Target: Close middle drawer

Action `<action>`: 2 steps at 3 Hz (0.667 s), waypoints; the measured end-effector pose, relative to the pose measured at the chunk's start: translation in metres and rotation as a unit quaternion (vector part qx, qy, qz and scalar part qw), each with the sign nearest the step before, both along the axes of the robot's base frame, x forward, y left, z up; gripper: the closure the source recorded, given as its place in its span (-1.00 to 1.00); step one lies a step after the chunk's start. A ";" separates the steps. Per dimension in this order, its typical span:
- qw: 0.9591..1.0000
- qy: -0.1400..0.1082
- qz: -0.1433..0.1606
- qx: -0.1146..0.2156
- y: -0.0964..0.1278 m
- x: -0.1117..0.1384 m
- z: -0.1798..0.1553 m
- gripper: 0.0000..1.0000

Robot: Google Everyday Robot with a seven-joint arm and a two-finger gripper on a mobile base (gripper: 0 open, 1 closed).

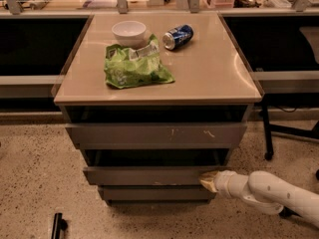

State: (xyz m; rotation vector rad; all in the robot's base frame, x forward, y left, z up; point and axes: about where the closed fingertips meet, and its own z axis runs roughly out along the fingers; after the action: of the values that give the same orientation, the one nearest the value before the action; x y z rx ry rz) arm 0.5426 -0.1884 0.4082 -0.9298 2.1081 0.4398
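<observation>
The middle drawer (pixel 149 175) sits in the centre of a low cabinet, second of three grey fronts. It is pulled out a little, with a dark gap showing above its front. Its long axis runs left to right across the view, and its flat, handle-less front faces the camera. The gripper (pixel 207 180) is at the right end of that front, low on the face, and appears to touch it or sit just beside it. The gripper is closed; it holds nothing that can be seen. The white arm (pixel 279 195) reaches in from the lower right, so the drawer lies to the gripper's left and behind it, toward the cabinet. Closing it likely calls for a push straight back into the cabinet. Because the contact is near one end, not the middle, the drawer might skew as it slides. Above it, the top drawer (pixel 154 133) juts out further and bears white scratches. Below it, the bottom drawer (pixel 154 193) shows the narrowest front. On the cabinet top (pixel 214 78) rest a white bowl (pixel 129 32), a blue can (pixel 178 36) on its side and a green bag (pixel 134 66).
</observation>
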 end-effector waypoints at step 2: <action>0.999 -0.019 -0.036 -0.023 -0.005 0.026 -0.005 1.00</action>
State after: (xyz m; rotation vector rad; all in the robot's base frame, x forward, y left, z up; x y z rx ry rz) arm 0.5687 -0.1932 0.4036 -0.8789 2.1163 0.3367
